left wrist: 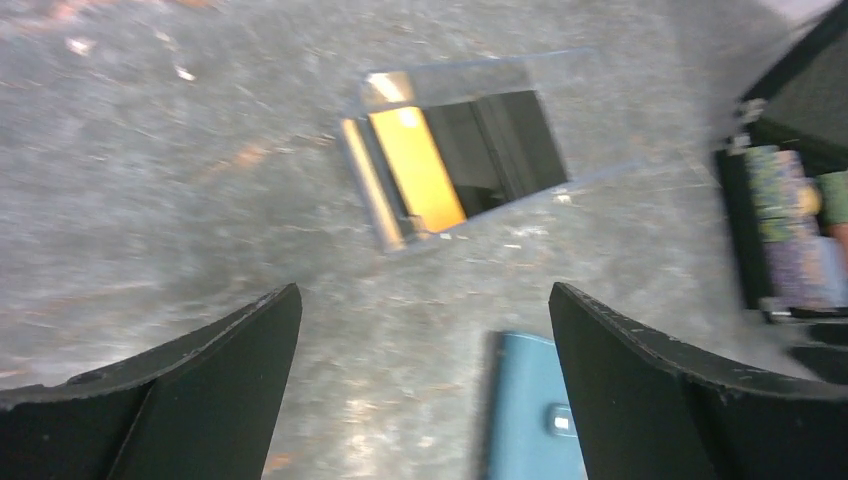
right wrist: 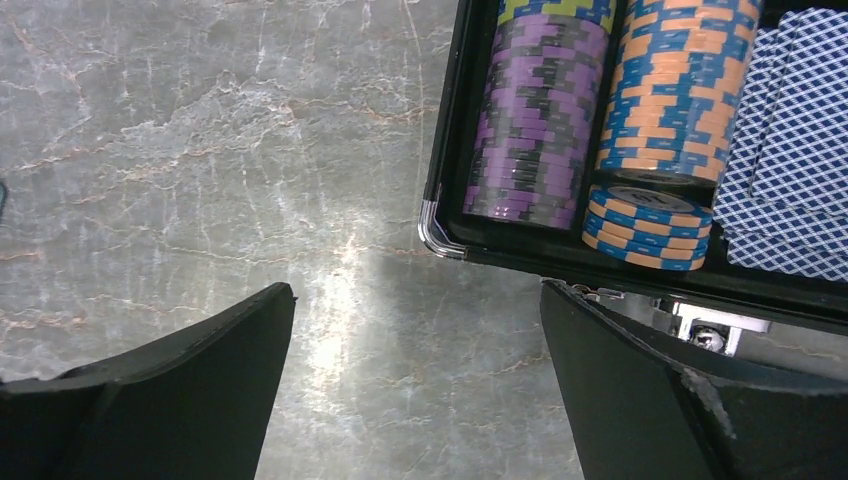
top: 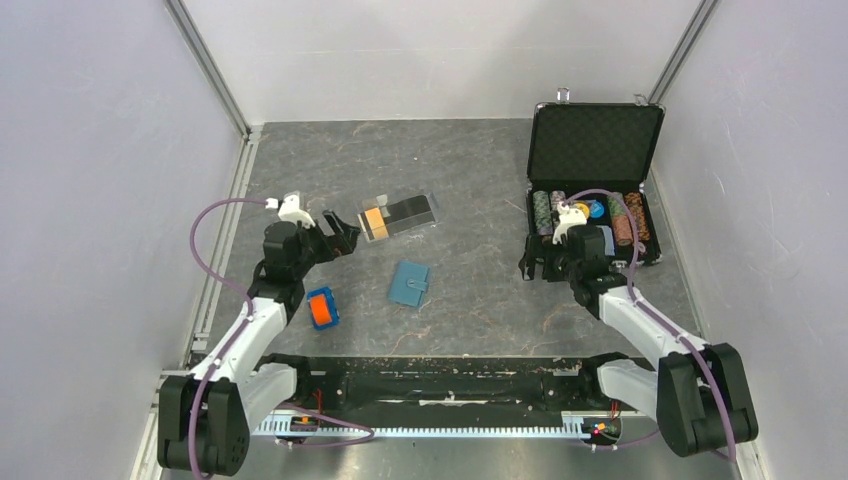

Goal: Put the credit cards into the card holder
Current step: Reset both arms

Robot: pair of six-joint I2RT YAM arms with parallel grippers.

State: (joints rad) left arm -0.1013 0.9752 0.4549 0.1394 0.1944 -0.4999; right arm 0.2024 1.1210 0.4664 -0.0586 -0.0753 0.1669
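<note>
The credit cards (top: 392, 216) (left wrist: 455, 165), orange and black, lie in a clear plastic tray (top: 428, 212) (left wrist: 590, 110) at mid table. Closed, the teal card holder (top: 409, 284) (left wrist: 530, 410) rests flat nearer the arms, its snap tab visible. My left gripper (top: 345, 235) (left wrist: 425, 300) hovers open and empty just left of the tray, with the card holder near its right finger in the left wrist view. My right gripper (top: 535, 262) (right wrist: 415, 295) is open and empty above bare table, beside the front left corner of the chip case (top: 590, 165) (right wrist: 450, 235).
An orange-and-blue block (top: 321, 308) lies by the left arm. The black chip case stands open at the right, holding chip stacks (right wrist: 540, 120) and blue patterned card decks (right wrist: 790, 150). White walls enclose the table on three sides.
</note>
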